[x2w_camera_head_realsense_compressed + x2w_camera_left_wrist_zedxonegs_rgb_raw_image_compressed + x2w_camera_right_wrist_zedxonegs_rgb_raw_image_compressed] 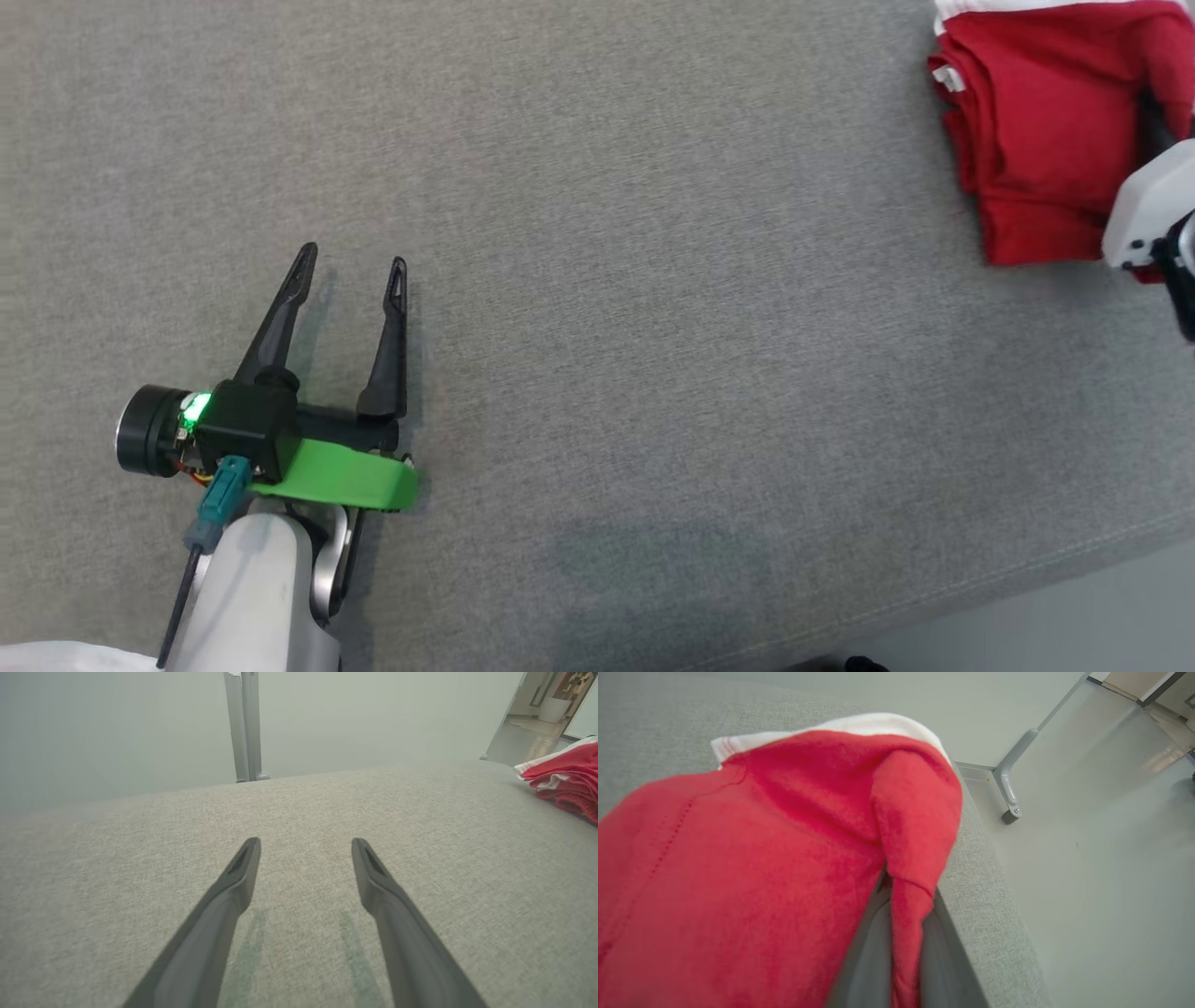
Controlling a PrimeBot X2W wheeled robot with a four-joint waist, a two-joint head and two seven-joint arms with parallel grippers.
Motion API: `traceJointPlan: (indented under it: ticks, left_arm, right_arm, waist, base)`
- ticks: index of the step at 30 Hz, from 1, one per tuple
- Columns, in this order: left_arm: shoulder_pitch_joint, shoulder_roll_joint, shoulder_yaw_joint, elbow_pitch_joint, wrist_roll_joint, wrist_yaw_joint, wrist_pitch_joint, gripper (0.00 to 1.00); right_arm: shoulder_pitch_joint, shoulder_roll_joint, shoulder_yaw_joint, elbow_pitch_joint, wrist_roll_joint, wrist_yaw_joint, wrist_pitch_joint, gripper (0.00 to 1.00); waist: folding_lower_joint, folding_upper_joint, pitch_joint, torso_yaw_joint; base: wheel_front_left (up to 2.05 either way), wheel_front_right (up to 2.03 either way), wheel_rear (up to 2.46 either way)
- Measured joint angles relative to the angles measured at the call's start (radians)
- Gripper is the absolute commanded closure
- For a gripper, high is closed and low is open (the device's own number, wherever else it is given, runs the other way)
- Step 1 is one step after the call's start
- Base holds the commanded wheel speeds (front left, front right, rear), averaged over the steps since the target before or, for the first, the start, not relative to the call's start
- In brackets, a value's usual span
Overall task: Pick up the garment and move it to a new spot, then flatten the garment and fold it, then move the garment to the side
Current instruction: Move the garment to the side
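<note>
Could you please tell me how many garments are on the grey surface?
1. The red garment with white trim lies folded at the far right of the grey surface, a fold of it pinched in the shut right gripper. More could lie beyond the head view's edges.

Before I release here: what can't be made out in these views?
- Garment outline: head view, cut off by the top and right edges and covered by the right arm's white housing.
- Right gripper fingertips: right wrist view, buried in red cloth; layers pinched unclear.
- Fold neatness: left wrist view, cut by right edge.
</note>
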Motion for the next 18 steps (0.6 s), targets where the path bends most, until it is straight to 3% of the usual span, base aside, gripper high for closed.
traceJointPlan:
  ticks: [1,2,3,7,12,15,18]
  left_arm:
    - [0.0,0.0,0.003,-0.004,0.0,0.0,0.0,0.0]
    - [0.0,0.0,0.003,-0.004,0.0,0.0,0.0,0.0]
    - [0.0,-0.001,0.007,-0.005,0.0,0.0,0.0,0.0]
    - [-0.001,-0.004,0.017,-0.009,0.002,0.0,0.0,0.0]
    - [-0.003,-0.008,0.024,-0.008,0.001,0.0,0.0,0.0]
    - [-0.003,-0.01,0.025,-0.005,-0.002,0.007,0.0,0.0]
    - [-0.001,-0.012,0.028,0.006,-0.011,0.013,0.0,0.0]
  right_arm:
    - [-0.013,-0.016,-0.014,0.008,-0.015,0.0,0.0,1.0]
    - [-0.013,-0.016,-0.014,0.008,-0.015,0.0,0.0,0.69]
    - [-0.026,-0.031,-0.034,0.016,-0.037,0.0,0.0,0.0]
    - [-0.068,-0.088,-0.137,0.028,-0.141,0.0,0.0,0.0]
    - [-0.054,-0.092,-0.304,-0.042,-0.292,0.0,0.0,0.0]
    - [0.004,-0.028,-0.403,-0.184,-0.352,0.0,0.0,0.0]
    - [0.066,0.082,-0.421,-0.335,-0.384,0.0,0.0,0.0]
  waist:
    - [0.0,0.0,0.009,0.013]
    - [0.0,0.0,0.009,0.013]
    - [0.0,0.0,0.018,0.025]
    - [0.0,0.0,0.05,0.064]
    - [0.0,0.0,0.063,0.092]
    - [-0.0001,0.0,0.049,0.096]
    - [0.0,0.0,0.023,0.095]
  base:
    - [0.0,0.0,0.0]
    - [0.0,0.0,0.0]
    - [0.0,0.0,0.0]
    - [0.0,0.0,0.0]
    - [0.0,0.0,0.0]
    - [0.0,0.0,0.0]
    - [0.0,0.0,0.0]
